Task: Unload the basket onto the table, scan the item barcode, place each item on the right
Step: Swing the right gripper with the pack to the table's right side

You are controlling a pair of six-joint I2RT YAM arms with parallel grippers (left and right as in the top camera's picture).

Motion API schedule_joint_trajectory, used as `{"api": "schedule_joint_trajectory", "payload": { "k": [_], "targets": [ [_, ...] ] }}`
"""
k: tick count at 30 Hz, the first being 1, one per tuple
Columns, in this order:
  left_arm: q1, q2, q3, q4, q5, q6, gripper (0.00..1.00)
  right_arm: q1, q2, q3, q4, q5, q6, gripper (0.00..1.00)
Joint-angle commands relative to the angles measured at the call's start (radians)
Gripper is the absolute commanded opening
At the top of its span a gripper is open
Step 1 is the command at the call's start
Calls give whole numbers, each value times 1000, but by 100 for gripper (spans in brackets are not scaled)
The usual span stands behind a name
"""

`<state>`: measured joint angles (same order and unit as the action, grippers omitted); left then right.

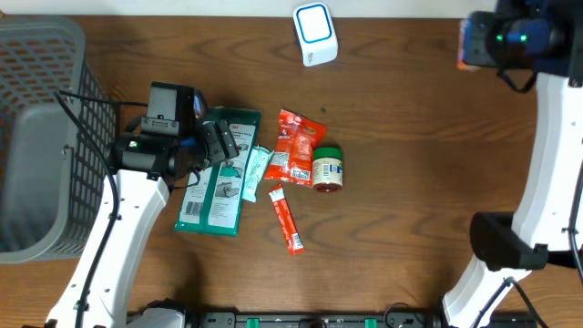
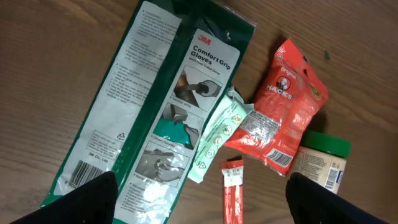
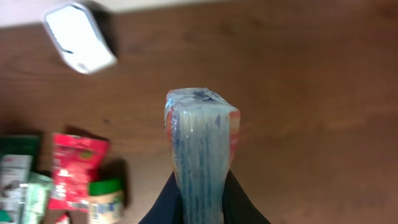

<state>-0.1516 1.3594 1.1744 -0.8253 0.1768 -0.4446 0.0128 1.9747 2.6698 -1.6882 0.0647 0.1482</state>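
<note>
My right gripper (image 3: 202,194) is shut on a clear blue-and-orange packet (image 3: 200,140), seen edge-on and held up off the table. In the overhead view this gripper (image 1: 481,41) is at the far right back, and a bit of the orange packet (image 1: 465,46) shows at its left. The white scanner with a blue ring (image 1: 315,34) (image 3: 79,38) stands at the back centre, well left of the packet. My left gripper (image 1: 215,138) (image 2: 200,198) hangs open over the pile of items, holding nothing.
On the table lie a green glove pack (image 1: 217,187) (image 2: 155,93), a pale green sachet (image 2: 217,137), a red snack bag (image 1: 296,146) (image 2: 286,106), a green-lidded jar (image 1: 328,169) (image 2: 320,162) and a red stick pack (image 1: 288,219) (image 2: 233,193). A grey basket (image 1: 36,137) is at the left.
</note>
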Motion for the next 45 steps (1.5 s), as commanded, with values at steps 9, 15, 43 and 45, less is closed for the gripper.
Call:
{"api": "schedule_joint_trajectory", "payload": {
  "k": [9, 15, 43, 45],
  "targets": [
    [3, -5, 15, 0, -10, 6, 87, -143, 27, -401, 71, 319, 126, 1],
    [3, -5, 15, 0, -10, 6, 87, -200, 27, -699, 286, 365, 129, 1],
    [3, -5, 15, 0, -10, 6, 87, -352, 28, -1362, 1018, 317, 128, 34],
    [3, -5, 15, 0, -10, 6, 87, -352, 28, -1362, 1019, 300, 128, 37]
  ]
}}
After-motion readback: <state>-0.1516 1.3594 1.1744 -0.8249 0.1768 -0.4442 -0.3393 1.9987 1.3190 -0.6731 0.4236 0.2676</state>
